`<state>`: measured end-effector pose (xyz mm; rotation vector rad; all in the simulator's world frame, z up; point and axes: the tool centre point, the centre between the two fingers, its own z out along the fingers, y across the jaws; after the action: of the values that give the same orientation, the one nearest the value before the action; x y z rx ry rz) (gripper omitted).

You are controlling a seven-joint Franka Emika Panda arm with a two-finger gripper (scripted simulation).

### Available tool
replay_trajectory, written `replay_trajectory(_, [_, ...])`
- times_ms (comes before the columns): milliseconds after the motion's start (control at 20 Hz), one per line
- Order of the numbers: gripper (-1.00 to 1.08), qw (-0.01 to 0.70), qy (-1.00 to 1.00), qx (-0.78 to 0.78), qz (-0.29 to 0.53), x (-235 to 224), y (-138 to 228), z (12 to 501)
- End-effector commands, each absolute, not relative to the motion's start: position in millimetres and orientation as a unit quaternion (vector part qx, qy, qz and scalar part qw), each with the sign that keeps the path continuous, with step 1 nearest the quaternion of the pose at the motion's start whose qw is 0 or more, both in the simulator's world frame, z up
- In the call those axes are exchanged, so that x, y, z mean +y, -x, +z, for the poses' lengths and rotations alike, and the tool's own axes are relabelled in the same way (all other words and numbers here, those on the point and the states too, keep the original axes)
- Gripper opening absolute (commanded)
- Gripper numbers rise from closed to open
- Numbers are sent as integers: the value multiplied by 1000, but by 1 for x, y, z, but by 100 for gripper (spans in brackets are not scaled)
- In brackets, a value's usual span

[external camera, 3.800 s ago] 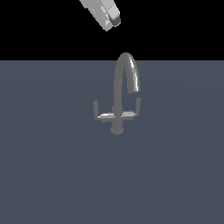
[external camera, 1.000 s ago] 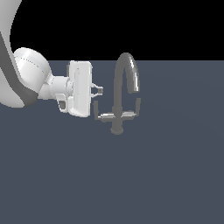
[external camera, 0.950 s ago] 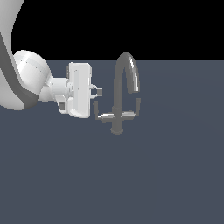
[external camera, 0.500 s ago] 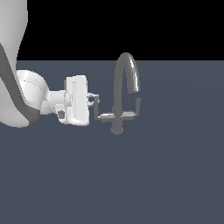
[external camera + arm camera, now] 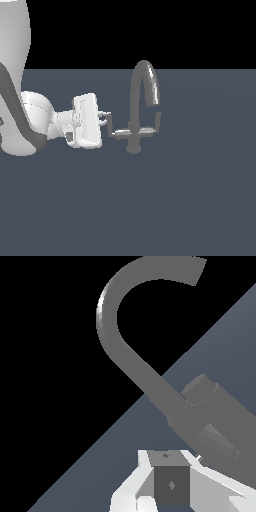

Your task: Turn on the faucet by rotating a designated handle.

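The grey faucet (image 5: 133, 125) stands upright in the middle of the exterior view, and its arched spout (image 5: 146, 80) turns down toward the exterior view's right. The handle (image 5: 111, 128) is the short arm ending in an upright tab, on the side away from the spout tip. My gripper (image 5: 105, 119) reaches in horizontally from the exterior view's left. Its fingertips are right at the tab, and contact is unclear. In the wrist view the fingers (image 5: 150, 476) sit together as one block, shut on nothing, with the handle (image 5: 220, 423) and the spout (image 5: 120, 331) just beyond.
The faucet's matching second arm (image 5: 154, 125) sticks out below the spout tip. A flat dark grey-blue surface (image 5: 190, 200) carries the faucet's round base (image 5: 133, 149). My white arm (image 5: 22, 120) fills the exterior view's left side.
Over the last second my hand has dropped slightly and is level with the handle's tab. The faucet and its handles look unmoved.
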<state>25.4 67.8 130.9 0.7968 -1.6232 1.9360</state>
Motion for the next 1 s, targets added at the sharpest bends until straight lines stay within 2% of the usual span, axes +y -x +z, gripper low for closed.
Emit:
replay_trajectory(0, [-100,247,-296,-590,710,68,-26,130])
replay_trajectory(250, [-100,247,-296,-590,710,68,-26,130])
replay_trajectory(950, [-100,247,-296,-590,710,62,11,144])
